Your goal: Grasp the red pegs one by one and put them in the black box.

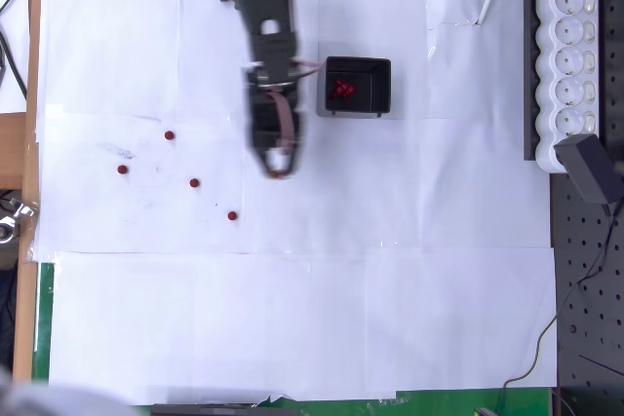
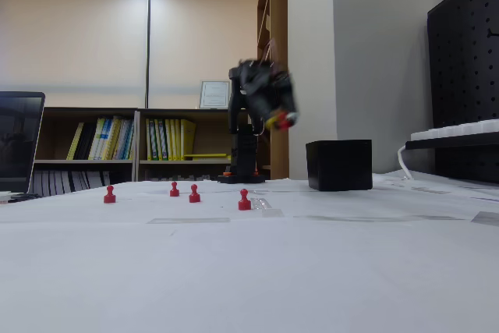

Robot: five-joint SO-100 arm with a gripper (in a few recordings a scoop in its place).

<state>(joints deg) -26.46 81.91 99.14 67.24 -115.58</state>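
Observation:
Several red pegs stand loose on the white paper, among them one (image 1: pixel 170 134), another (image 1: pixel 123 170) and the nearest one (image 1: pixel 232 214); in the fixed view they stand upright in a row, for example at the left (image 2: pixel 110 194) and right (image 2: pixel 245 200). The black box (image 1: pixel 358 85) (image 2: pixel 339 164) holds a small heap of red pegs (image 1: pixel 341 91). My gripper (image 1: pixel 280 165) (image 2: pixel 282 121) hangs raised above the table, left of the box and right of the loose pegs. It is blurred, with a reddish spot at its tip, and how its jaws stand is unclear.
A white power strip (image 1: pixel 570 46) lies along the right edge, next to a black pegboard (image 1: pixel 590 270). The arm's base (image 2: pixel 240 169) stands at the back of the table. The wooden table edge (image 1: pixel 33 65) runs down the left.

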